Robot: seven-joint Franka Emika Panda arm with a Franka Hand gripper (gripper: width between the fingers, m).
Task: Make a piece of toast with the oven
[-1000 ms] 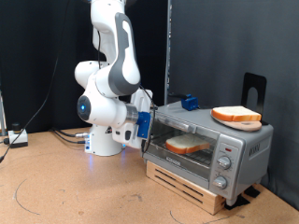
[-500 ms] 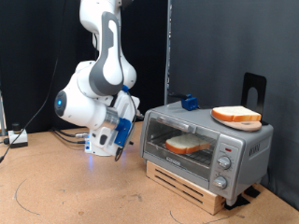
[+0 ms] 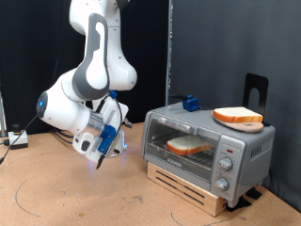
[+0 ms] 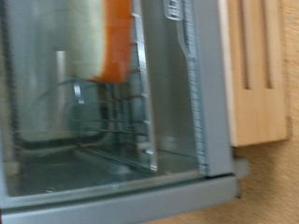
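Note:
The silver oven (image 3: pixel 209 132) stands on the exterior view's right with its glass door closed. Through the glass I see a piece of toast (image 3: pixel 188 145) lying on the rack inside. A second, alike slice (image 3: pixel 237 117) rests on the oven's roof. My gripper (image 3: pixel 99 158) hangs low to the left of the oven, well apart from the door, with nothing seen between its fingers. In the wrist view no fingers show. That view looks at the oven's glass door (image 4: pixel 177 112), with the orange-crusted slice (image 4: pixel 105 37) blurred behind it.
The oven sits on a low wooden pallet (image 3: pixel 188 188) (image 4: pixel 257 65). Two knobs (image 3: pixel 226 162) run down its right panel. A small blue object (image 3: pixel 191 102) and a black stand (image 3: pixel 255 89) are on top of the oven, at the back. Cables (image 3: pixel 19 139) lie at the far left.
The arm has swung away from the oven door towards the exterior view's left and downward. The oven and both slices have not moved.

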